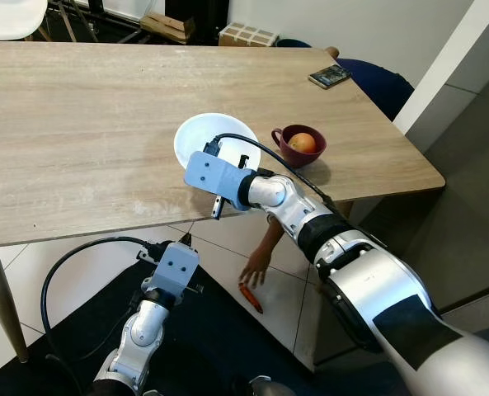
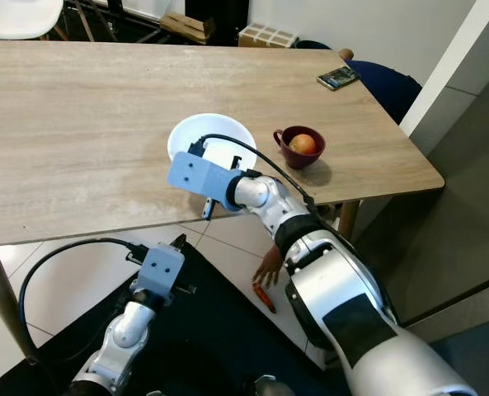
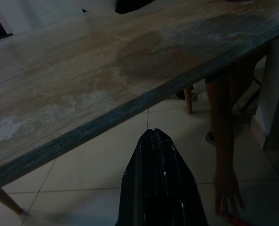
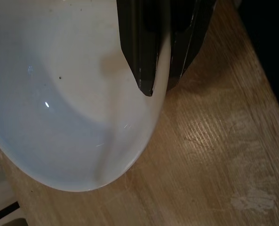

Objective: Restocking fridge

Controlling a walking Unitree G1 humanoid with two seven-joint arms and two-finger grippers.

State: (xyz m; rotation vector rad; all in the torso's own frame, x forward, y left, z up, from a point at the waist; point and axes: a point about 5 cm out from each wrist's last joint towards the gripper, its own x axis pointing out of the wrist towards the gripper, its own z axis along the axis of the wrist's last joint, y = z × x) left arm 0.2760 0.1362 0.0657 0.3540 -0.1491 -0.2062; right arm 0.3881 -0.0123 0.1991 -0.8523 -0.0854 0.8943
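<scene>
Landmark is the white bowl (image 1: 215,136), held in the air above the wooden surface (image 1: 87,124) near its front edge. Right gripper (image 4: 160,77) is at the bowl's near rim; in the right wrist view its jaws straddle the rim, one finger (image 4: 139,47) inside the bowl, the other outside against the wall, closed down on the rim. Bowl looks empty inside as far as seen.

Just right of the bowl, apart from it: a dark red cup (image 1: 298,145), upright, with an orange fruit (image 1: 303,143) inside it. Further back and right of the bowl, near the far right corner of the surface, a phone (image 1: 329,77) lies flat.

Left gripper (image 3: 157,155) hangs below the surface edge, in front of and lower than the bowl, over the tiled floor (image 1: 228,247). Its jaws are pressed together, nothing between them.

Under the surface, below and right of the bowl, a person's hand (image 1: 256,268) reaches down to the floor, fingers spread. An orange item (image 1: 251,298) lies on the floor just beside that hand; cannot tell what it is. Dark mat (image 1: 79,322) on the floor under the left arm.

Beyond the surface, behind the bowl: a white chair (image 1: 9,16) at far left, a cardboard box (image 1: 248,35) on the floor.
</scene>
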